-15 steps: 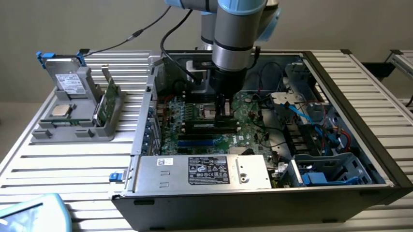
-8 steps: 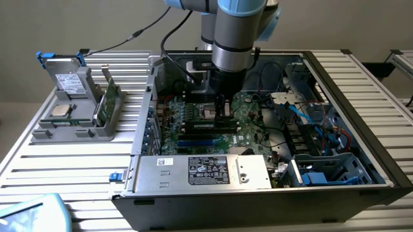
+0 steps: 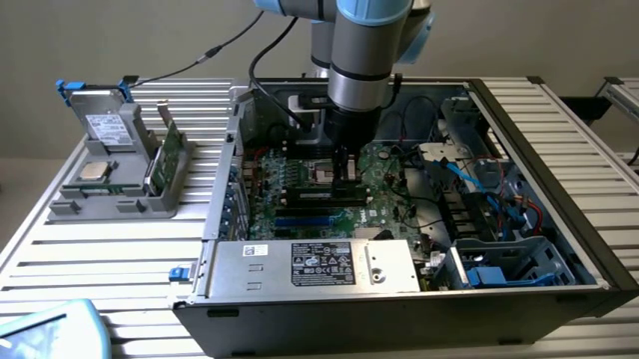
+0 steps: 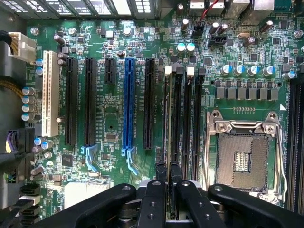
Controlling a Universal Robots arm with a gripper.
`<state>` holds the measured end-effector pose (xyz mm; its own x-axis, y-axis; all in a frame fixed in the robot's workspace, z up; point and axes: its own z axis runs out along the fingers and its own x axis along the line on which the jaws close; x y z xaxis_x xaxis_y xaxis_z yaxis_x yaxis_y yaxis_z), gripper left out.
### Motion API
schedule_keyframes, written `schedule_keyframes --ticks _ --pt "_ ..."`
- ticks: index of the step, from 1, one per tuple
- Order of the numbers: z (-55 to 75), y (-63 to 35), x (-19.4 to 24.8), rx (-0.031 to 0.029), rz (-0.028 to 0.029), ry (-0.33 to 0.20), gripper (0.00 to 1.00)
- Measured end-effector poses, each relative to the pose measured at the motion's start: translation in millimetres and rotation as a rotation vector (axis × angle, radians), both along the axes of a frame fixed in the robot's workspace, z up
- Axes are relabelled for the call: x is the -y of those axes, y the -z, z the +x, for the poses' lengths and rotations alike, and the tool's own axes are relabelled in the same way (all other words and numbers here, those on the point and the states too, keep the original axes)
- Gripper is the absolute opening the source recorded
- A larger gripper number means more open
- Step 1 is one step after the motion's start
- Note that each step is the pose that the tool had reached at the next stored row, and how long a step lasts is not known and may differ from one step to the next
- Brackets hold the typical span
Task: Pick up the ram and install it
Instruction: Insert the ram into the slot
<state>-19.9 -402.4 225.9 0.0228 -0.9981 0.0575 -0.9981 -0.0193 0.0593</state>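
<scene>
Ram (image 4: 167, 114) seen edge-on, pinched near one end by the gripper (image 4: 167, 169), jaws nearly closed on it. Lies along the DIMM slot farthest from the CPU socket (image 4: 242, 156), between socket and blue PCIe slot (image 4: 128, 104). Seated or just above: cannot tell

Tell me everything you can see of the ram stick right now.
The ram shows edge-on in the wrist view, as a long, very thin greenish board that reads as a narrow pale strip. Its chips are hidden at this angle. It stands upright on its long edge, lined up along the black memory slots beside the open CPU socket. The gripper is shut on it, one finger against each face. Whether it is fully seated cannot be told.
</scene>
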Motion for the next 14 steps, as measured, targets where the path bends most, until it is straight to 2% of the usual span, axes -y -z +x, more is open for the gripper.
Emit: schedule_keyframes --ticks 5,14 --pt "0.0 0.5 -0.4 -0.0002 -0.0035 0.000 0.14" --pt "0.0 1.6 -0.6 -0.0001 -0.0045 0.000 0.14"
